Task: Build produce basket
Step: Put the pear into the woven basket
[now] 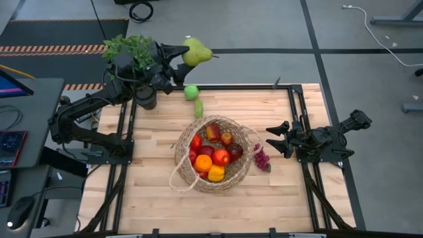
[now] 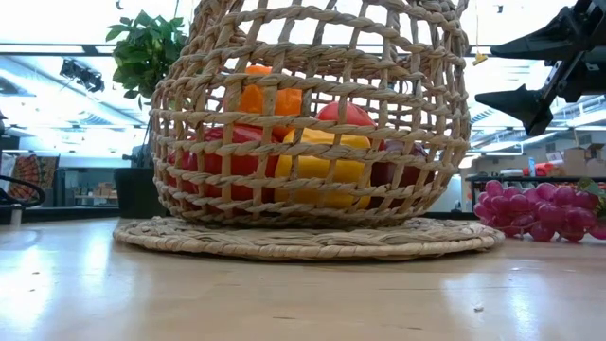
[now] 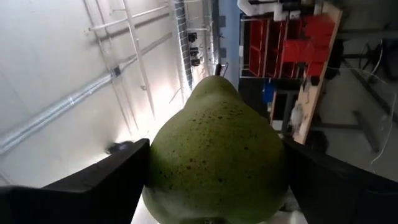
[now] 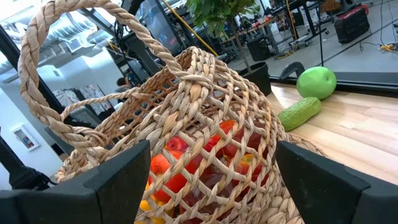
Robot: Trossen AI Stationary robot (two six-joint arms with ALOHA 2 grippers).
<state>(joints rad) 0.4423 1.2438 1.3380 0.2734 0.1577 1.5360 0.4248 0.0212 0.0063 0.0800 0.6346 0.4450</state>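
while the left gripper [image 1: 187, 56] was raised off the table's far-left corner, its jaws were clamped on a green pear [image 1: 197, 51]; in the left wrist view the pear [image 3: 214, 155] filled the space btwn both dark fingers [image 3: 99, 186], touching each side. seen from above, the pear sat at abt 11 o'clock from the basket [image 1: 213, 153], well apart from it and past the table edge [image 1: 297, 86].

the basket stood near the table's middle w/ its loop handle [image 1: 177, 178] hanging toward 7 o'clock. inside lay red, orange and yellow produce [image 1: 213, 157]; the low view showed the same pieces thru the open weave [image 2: 312, 123].

a round green fruit [image 1: 191, 92] and a small green cucumber-like piece [image 1: 198, 108] lay on the wood at abt 11–12 o'clock of the basket, just beside each other, near the rim but not in it. a purple grape bunch [image 1: 262, 158] lay at 3 o'clock, just beside the basket wall.

the right gripper [image 1: 272, 139] hovered at 3 o'clock of the basket, jaws spread and holding nothing, above the grapes. its wrist view looked straight at the basket [image 4: 205, 155] btwn the fingers.

a leafy potted plant [image 1: 132, 49] stood at the far-left corner, by the left arm.
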